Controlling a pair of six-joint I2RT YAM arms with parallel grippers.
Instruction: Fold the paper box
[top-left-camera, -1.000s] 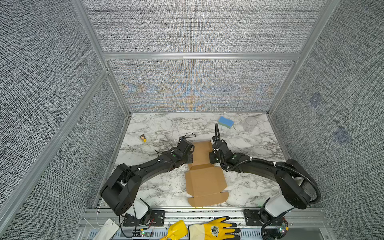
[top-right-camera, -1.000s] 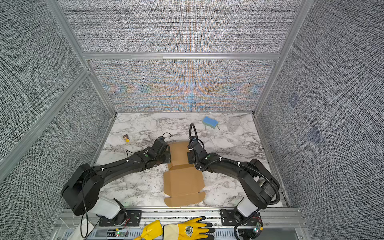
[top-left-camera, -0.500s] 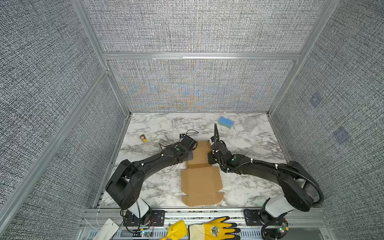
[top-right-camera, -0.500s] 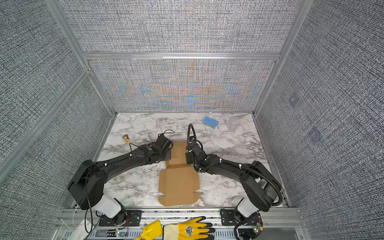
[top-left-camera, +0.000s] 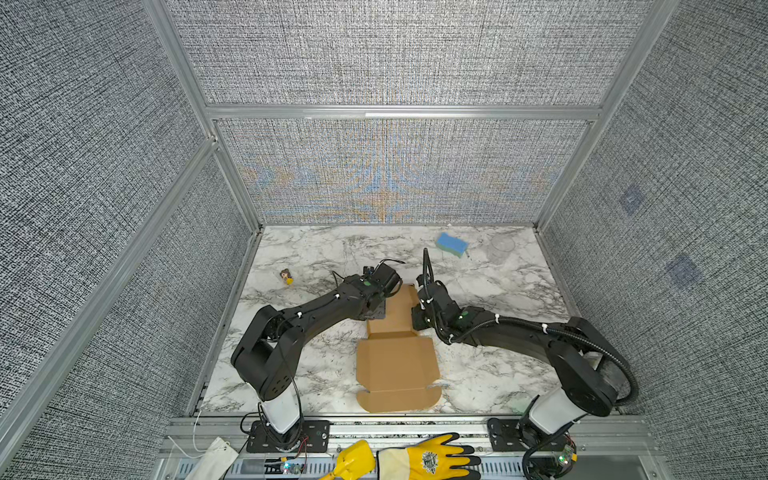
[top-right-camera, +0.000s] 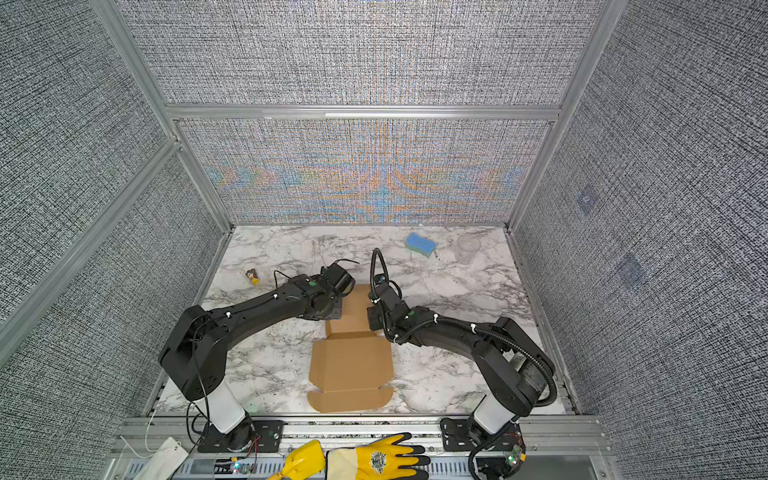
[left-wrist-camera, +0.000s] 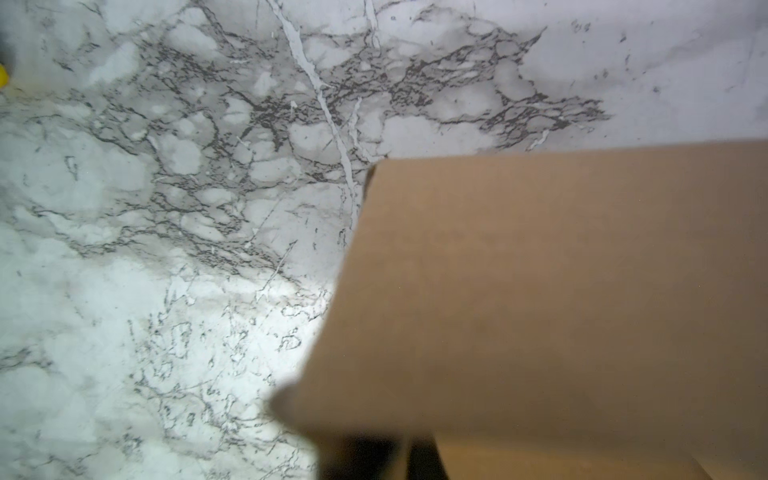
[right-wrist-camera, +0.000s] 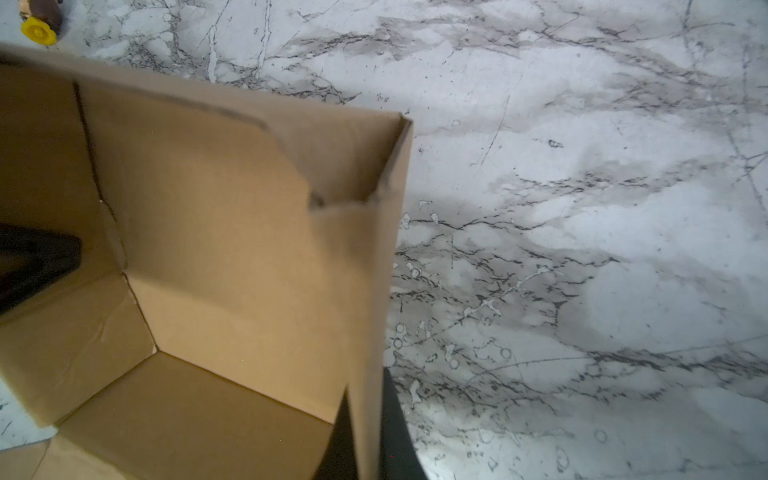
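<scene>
Standing half-formed on the white, grey-veined marble-pattern surface (top-left-camera: 316, 374): one brown corrugated-cardboard paper box (top-left-camera: 397, 365), die-cut, mid-surface in both top views. Its far portion is raised into walls. The wide lid panel and tab strip lie flat toward the aluminium front rail (top-left-camera: 415, 424).

Left claw (top-left-camera: 376, 309): pressed together, apparently nipping the box's left wall. The left wrist view shows marble and, on the right, blurred cardboard close to the lens, so the hold cannot be confirmed there.

Right claw (top-left-camera: 417, 318): pinching the right wall, with fingers (right-wrist-camera: 397, 432) on either side of the cardboard edge in the right wrist view.

Hazards, judged:
- Uneven pull by the two arms: the sheet skews or slides on the smooth surface, and creases leave the score lines.
- Thin-edge pinch: the wall slips out, or the corrugate crushes or tears at the far corner, where an inner flap stands loose.
- Release: the walls spring back flat, as no tab looks locked.
- Wrists close together across the box: a crossing move risks contact.

Edges and room:
- The tab strip's edge lies near the front rail, leaving little margin that way.
- Open marble lies left, right and beyond the box.
- Blue rectangular foam sponge (top-left-camera: 451, 244), clear plastic cup (top-left-camera: 500, 249) and small brown-and-yellow toy figure (top-left-camera: 286, 276): far side, well apart from the box.
- Yellow coated work glove (top-left-camera: 428, 461): off the surface, on the front frame.
</scene>
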